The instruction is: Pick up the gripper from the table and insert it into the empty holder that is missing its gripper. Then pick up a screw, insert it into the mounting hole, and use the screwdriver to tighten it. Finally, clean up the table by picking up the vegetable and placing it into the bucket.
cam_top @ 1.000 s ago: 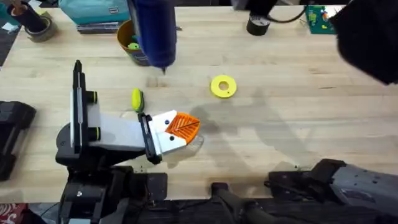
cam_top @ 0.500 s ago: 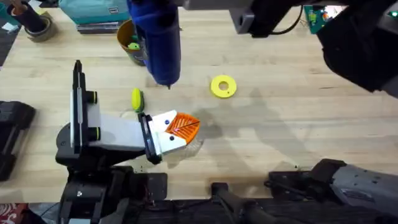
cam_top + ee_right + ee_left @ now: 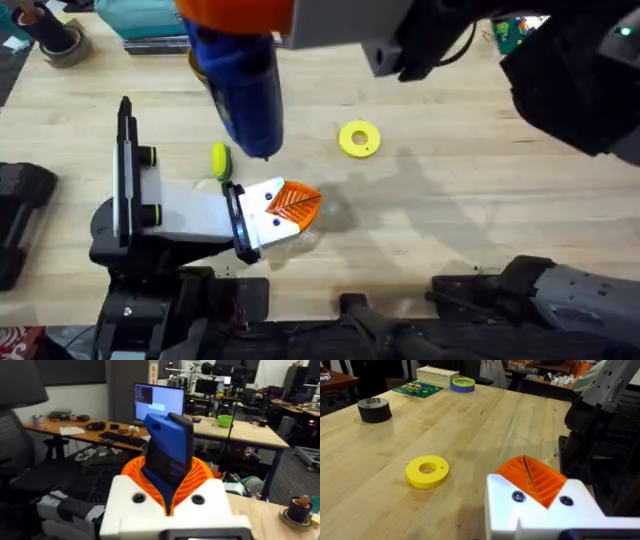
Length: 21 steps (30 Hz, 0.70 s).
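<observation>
My right gripper (image 3: 240, 20) reaches across from the far right and is shut on the blue screwdriver (image 3: 245, 95); its orange fingers (image 3: 200, 477) clamp the blue body (image 3: 170, 450). The bit tip hangs just above and behind my left gripper (image 3: 292, 203). That gripper is held above the table, shut, its two orange fingers (image 3: 532, 477) pressed together on white mounts with two screw heads showing. The yellow-green vegetable (image 3: 219, 158) lies beside the left arm's wrist. The bucket is hidden behind the screwdriver. The loose gripper, an empty holder and a loose screw are out of view.
A flat yellow ring disc (image 3: 359, 139) (image 3: 427, 470) lies right of the screwdriver tip. A black tape roll (image 3: 374, 410), a blue tape roll (image 3: 462, 382) and a green circuit board (image 3: 417, 388) sit at the far edge. A teal box (image 3: 150, 20) stands at the back left.
The right arm has carried the screwdriver nearer and lower, its tip going from beside the bucket to just behind the left gripper. The left arm has not moved.
</observation>
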Each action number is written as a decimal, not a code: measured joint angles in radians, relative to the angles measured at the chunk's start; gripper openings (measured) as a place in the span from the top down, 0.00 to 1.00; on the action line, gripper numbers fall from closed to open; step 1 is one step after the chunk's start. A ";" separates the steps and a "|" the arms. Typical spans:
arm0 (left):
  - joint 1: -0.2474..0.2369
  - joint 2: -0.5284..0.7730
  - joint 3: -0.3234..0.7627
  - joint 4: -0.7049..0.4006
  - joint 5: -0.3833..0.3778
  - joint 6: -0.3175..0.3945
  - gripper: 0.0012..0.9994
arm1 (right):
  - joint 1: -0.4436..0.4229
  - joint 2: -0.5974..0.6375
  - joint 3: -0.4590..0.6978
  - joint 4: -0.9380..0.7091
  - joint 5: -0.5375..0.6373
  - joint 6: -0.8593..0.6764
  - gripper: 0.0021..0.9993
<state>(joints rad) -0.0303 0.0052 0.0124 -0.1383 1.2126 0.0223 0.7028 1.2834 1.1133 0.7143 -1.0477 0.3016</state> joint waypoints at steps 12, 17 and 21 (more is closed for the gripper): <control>0.000 0.000 0.000 0.000 0.000 0.000 0.99 | 0.011 0.000 -0.052 0.059 -0.078 -0.042 0.98; 0.000 0.000 0.000 0.000 0.000 0.000 0.99 | 0.013 0.001 -0.090 0.094 -0.081 -0.045 0.98; 0.000 0.000 0.000 0.000 0.000 0.000 0.99 | 0.013 0.002 -0.110 0.125 -0.080 -0.048 0.98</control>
<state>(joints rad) -0.0303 0.0052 0.0124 -0.1383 1.2129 0.0223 0.7158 1.2853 1.0029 0.8397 -1.1279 0.2535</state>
